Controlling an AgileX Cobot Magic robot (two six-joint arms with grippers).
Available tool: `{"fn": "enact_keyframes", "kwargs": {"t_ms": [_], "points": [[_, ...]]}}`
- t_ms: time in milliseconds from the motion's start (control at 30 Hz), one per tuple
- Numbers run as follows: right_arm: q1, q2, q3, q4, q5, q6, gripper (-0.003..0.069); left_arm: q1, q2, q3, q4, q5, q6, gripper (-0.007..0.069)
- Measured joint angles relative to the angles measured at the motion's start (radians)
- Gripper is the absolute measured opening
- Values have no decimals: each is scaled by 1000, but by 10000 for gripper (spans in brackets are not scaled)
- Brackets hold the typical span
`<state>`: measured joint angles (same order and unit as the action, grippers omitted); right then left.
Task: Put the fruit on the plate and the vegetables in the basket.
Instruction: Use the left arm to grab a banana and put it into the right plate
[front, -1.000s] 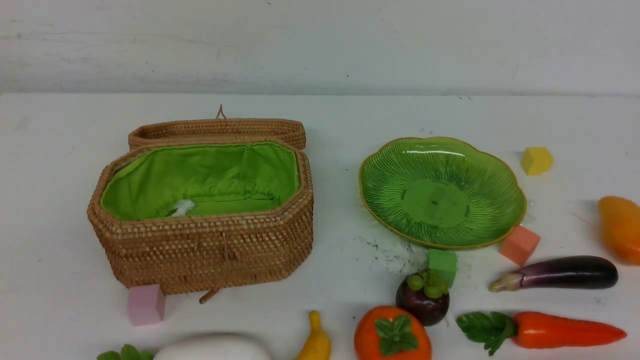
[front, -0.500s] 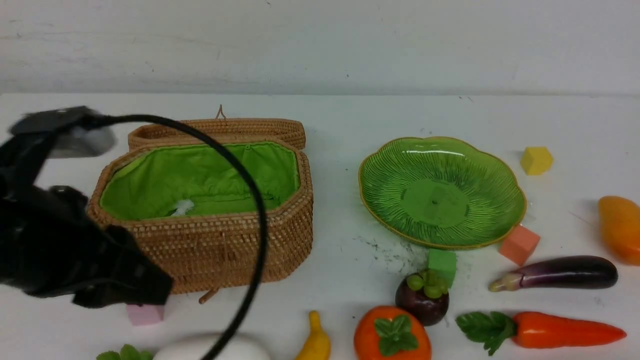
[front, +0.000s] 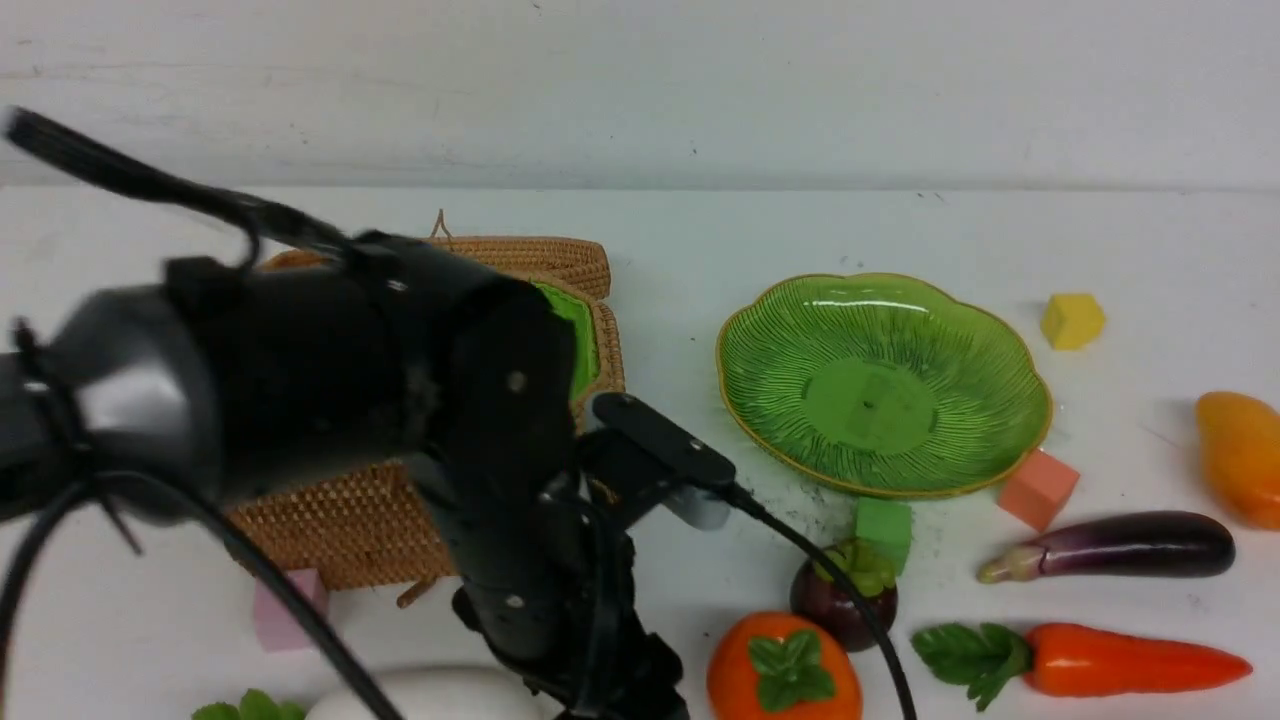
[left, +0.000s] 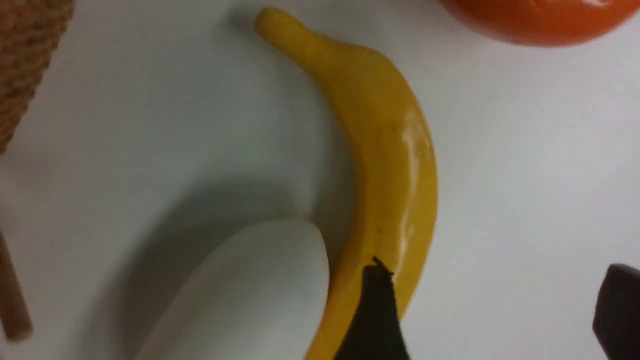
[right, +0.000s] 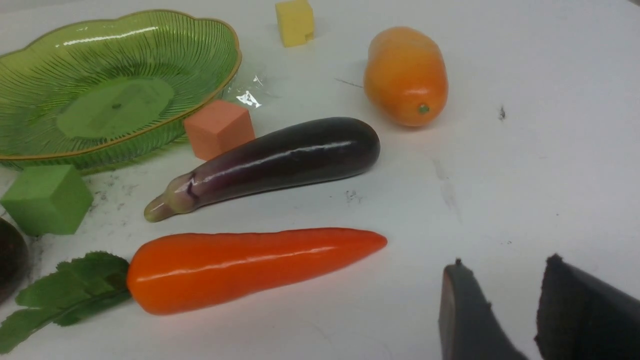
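step: L arm reaching for banana (left: 385, 150), low in front view behind the arm; grasp not made yet.
L fingers (left: 492, 310): parted wide, holding nothing; one fingertip (left: 375, 310) overlaps banana's lower end in L wrist view, other at lower right edge, off the fruit.
banana: lies flat on bench (left: 525, 175), curved, radish (left: 250, 295) tip touching or just beside its inner curve; can't tell which.
how to: centre the fingers across the thick mid-body, not the tapering end; glossy skin likely slips. Keep radish out of the pinch.
persimmon (front: 785, 670): near, lower centre of front view; avoid nudging it.
target: plate (front: 990, 330), right of centre, empty; lift high enough to pass its rim.
basket (front: 600, 340): upper left, lid open, mostly hidden by arm.
R fingers (right: 500, 310): partly parted, empty, hovering near carrot (right: 250, 265), eggplant (right: 280, 160), mango (right: 405, 75).
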<state>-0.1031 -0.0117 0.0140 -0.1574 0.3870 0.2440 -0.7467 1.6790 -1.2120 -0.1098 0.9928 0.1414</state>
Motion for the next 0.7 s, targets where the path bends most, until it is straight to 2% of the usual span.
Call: {"fn": "enact_keyframes", "kwargs": {"t_ms": [400,700], "points": [[0,0,0,0,0,0,242,-3,142,-21,22,-100,128,538],[0,0,0,0,0,0,242,-3,206,-24,14,-105,150,531]]}}
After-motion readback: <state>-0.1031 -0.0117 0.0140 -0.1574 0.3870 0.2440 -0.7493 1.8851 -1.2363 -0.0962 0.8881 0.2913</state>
